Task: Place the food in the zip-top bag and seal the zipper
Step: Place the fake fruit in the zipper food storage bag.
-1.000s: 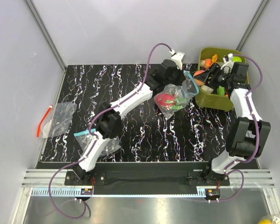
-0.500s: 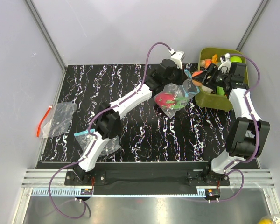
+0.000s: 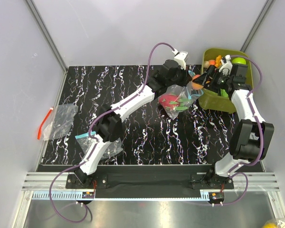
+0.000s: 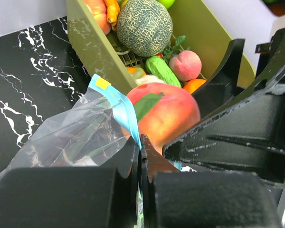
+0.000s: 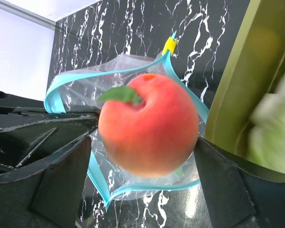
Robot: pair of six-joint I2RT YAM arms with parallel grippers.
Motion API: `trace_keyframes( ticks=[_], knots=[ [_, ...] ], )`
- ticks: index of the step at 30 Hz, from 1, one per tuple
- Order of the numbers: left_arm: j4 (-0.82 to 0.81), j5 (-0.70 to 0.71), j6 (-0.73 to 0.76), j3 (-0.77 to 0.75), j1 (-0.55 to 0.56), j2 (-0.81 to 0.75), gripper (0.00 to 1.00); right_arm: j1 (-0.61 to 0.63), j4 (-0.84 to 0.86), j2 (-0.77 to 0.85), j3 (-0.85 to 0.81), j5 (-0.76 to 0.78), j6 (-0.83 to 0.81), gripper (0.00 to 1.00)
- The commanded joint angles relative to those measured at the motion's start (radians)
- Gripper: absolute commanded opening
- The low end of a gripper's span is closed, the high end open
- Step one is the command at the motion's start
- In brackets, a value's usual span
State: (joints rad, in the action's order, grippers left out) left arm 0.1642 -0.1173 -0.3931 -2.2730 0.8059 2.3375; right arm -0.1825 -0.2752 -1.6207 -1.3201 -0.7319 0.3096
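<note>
Right gripper (image 5: 145, 142) clamps peach (image 5: 147, 121), poised at open mouth of zip-top bag (image 3: 175, 102). Left gripper (image 4: 140, 154) pinches zipper (image 4: 123, 111), holding bag mouth up beside olive tub (image 3: 222, 102).

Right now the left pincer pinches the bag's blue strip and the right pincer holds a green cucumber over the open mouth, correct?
No. The right pincer holds a peach, not a cucumber; the right wrist view shows it. The rest stands: it hangs over the bag's open mouth, and the left pincer pinches the blue strip.
</note>
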Motion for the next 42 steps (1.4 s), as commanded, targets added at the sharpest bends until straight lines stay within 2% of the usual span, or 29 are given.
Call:
trace_keyframes(
  ticks=[1,7,10,16,22,26,27,31,33,37,42],
  knots=[
    [-0.084,-0.024,-0.003,-0.005,0.004,-0.107,0.00,0.012,-0.002,0.028,-0.048,-0.008,-0.012,0.95],
    [-0.061,-0.009,0.003,-0.003,0.004,-0.121,0.00,0.012,-0.005,0.033,-0.054,0.005,-0.006,0.94],
    [-0.043,0.013,0.007,0.001,0.004,-0.127,0.00,0.012,-0.002,0.048,-0.047,0.019,-0.001,0.87],
    [-0.034,0.053,0.007,0.050,0.003,-0.167,0.00,0.012,-0.001,0.061,-0.045,0.005,0.008,0.79],
    [-0.009,0.097,0.017,0.085,0.001,-0.201,0.00,0.012,-0.019,0.093,-0.042,0.028,0.009,0.78],
    [-0.006,0.113,0.008,0.131,-0.004,-0.234,0.00,0.014,-0.006,0.088,-0.042,-0.009,0.023,0.57],
    [-0.005,0.113,0.008,0.141,-0.007,-0.239,0.00,0.014,-0.001,0.087,-0.044,-0.036,0.028,0.45],
    [0.006,0.102,-0.007,0.148,-0.016,-0.257,0.00,0.104,-0.091,0.041,-0.088,-0.022,-0.044,0.33],
    [0.014,0.100,-0.010,0.148,-0.017,-0.262,0.00,0.141,-0.176,0.021,-0.132,0.028,-0.085,0.31],
    [0.049,0.105,-0.021,0.164,-0.025,-0.288,0.00,0.160,-0.206,0.015,-0.146,0.093,-0.067,0.31],
    [0.100,0.113,-0.059,0.295,-0.074,-0.398,0.00,0.158,-0.231,0.068,-0.163,0.285,-0.035,0.35]
  ],
)
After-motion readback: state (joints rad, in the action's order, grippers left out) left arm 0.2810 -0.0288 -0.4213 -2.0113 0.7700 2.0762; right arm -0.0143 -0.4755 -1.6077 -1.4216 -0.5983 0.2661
